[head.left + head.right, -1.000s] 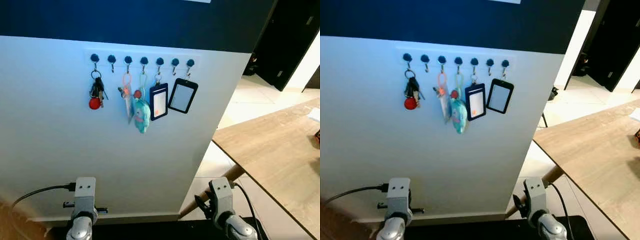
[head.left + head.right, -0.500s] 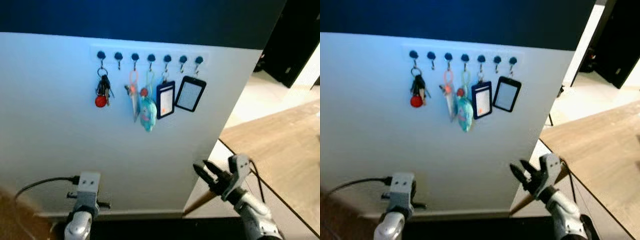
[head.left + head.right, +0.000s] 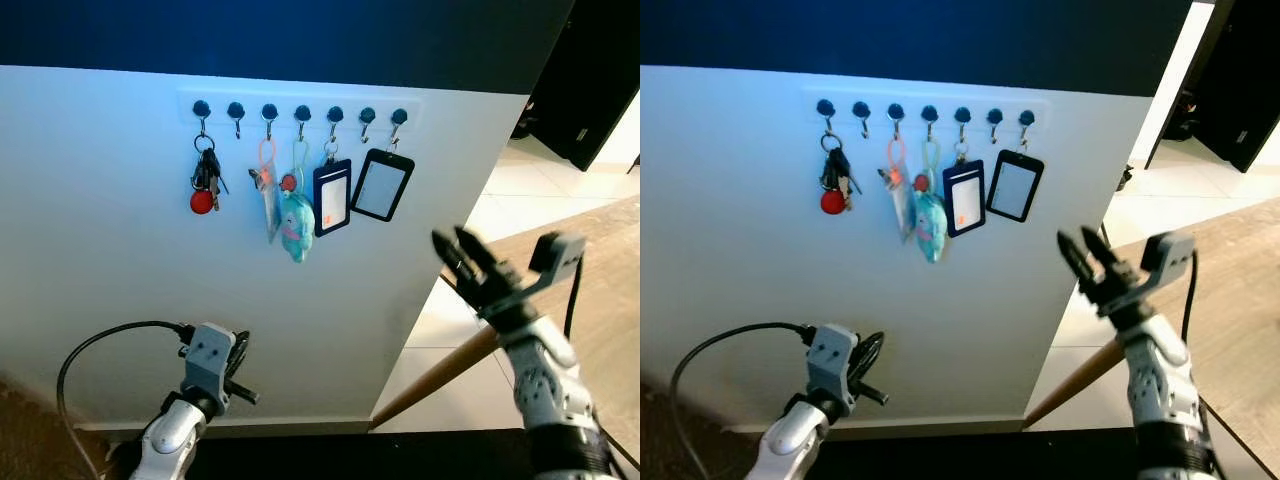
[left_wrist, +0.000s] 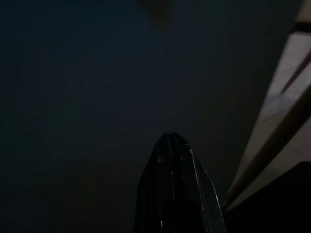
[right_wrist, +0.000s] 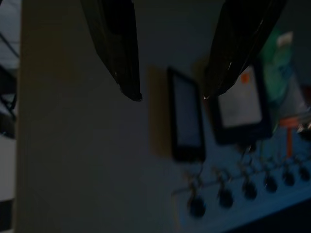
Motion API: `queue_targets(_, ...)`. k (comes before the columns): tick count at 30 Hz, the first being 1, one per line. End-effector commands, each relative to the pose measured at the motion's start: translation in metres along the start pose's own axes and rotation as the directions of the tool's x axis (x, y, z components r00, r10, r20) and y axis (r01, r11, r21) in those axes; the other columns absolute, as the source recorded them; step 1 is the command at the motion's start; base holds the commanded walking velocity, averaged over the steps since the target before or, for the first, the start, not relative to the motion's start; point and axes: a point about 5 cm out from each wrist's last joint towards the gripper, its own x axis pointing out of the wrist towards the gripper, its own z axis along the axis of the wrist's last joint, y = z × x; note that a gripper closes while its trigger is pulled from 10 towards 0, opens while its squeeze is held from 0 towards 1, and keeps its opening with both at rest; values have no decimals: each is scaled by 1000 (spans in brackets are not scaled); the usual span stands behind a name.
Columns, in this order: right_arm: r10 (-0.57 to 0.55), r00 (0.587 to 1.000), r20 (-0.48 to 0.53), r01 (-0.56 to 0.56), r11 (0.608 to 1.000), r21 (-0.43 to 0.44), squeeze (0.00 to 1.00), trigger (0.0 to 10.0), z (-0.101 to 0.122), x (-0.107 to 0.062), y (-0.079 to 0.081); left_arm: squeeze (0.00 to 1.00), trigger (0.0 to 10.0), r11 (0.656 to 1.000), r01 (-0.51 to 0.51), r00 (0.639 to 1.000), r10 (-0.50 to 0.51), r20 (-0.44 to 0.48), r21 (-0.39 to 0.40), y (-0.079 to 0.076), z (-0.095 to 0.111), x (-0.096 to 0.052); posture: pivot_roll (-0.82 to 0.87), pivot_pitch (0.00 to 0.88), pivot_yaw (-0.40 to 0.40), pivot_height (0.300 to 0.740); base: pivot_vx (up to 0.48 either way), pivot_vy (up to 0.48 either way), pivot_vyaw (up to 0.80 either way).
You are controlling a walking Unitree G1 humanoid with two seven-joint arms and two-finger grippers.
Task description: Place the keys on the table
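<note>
The right tool (image 3: 462, 252) is raised in front of the white wall, its two black fingers spread apart and empty, pointing toward the row of hooks (image 3: 300, 110) but well short of it. The keys (image 3: 204, 180) hang from the first hook at the robot's far left of that row, a dark bunch with a red round fob, dangling straight down so their long axis runs vertically against the wall. That puts them up and well off to the left of the right tool, with an orange-looped keychain (image 3: 266, 195), a teal plush charm (image 3: 294, 214) and two badge holders (image 3: 347, 192) hanging in between. In the right wrist view the fingers frame the badge holders rather than the keys, so I'd say the aim needs to swing leftward along the rack. The left tool (image 3: 235, 352) sits low near the skirting, fingers pressed together with nothing between them; it is almost directly beneath the keys and looks the nearer arm sideways, though it would have to lift a long way. The wooden table (image 3: 610, 300) lies off to the robot's right, beside the raised arm.
</note>
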Motion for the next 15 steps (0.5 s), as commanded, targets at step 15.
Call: queue_targets(15,-104,994,25,105,993,-47,0,10000,17,25,-2,0,10000,997,74,963,-67,260,-17,-22,73,20,85,71,-67,740,0,0,0)
